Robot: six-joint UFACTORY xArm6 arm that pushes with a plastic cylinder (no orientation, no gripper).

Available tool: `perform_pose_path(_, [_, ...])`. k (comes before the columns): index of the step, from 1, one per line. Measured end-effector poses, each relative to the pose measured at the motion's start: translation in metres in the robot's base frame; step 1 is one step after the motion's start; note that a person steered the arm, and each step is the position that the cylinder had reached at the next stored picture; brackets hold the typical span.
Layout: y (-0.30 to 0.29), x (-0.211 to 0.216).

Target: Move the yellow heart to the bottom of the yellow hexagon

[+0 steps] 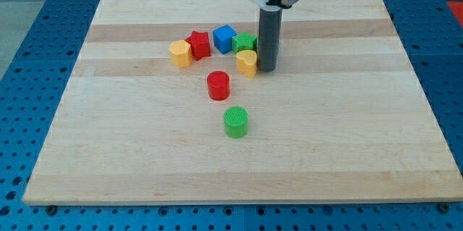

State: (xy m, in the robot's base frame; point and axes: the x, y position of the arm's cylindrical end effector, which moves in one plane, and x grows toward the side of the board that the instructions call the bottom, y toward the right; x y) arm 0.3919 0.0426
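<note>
Probably light, rigid, slippery: yellow heart touching tip, on its left. No fingers; push right flank toward hexagon.

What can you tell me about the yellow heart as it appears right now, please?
The yellow heart is a small, solid-looking block, plain yellow with a lighter top face, lying flat on the wooden board. My tip stands right against its side on the view's right, apparently touching. The green block sits just above it, the red cylinder below-left, apart. The yellow hexagon lies well to the view's left.
</note>
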Motion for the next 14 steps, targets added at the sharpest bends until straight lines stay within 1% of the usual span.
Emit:
perform_pose_path(1, [0.0, 0.0])
perform_pose_path(3, [0.018, -0.001])
perform_pose_path(5, [-0.019, -0.001])
perform_pose_path(9, [-0.075, 0.002])
perform_pose_path(10, [-0.083, 0.004])
perform_pose_path(11, [-0.068, -0.004])
perform_pose_path(12, [-0.068, -0.004])
perform_pose_path(14, [-0.087, -0.015])
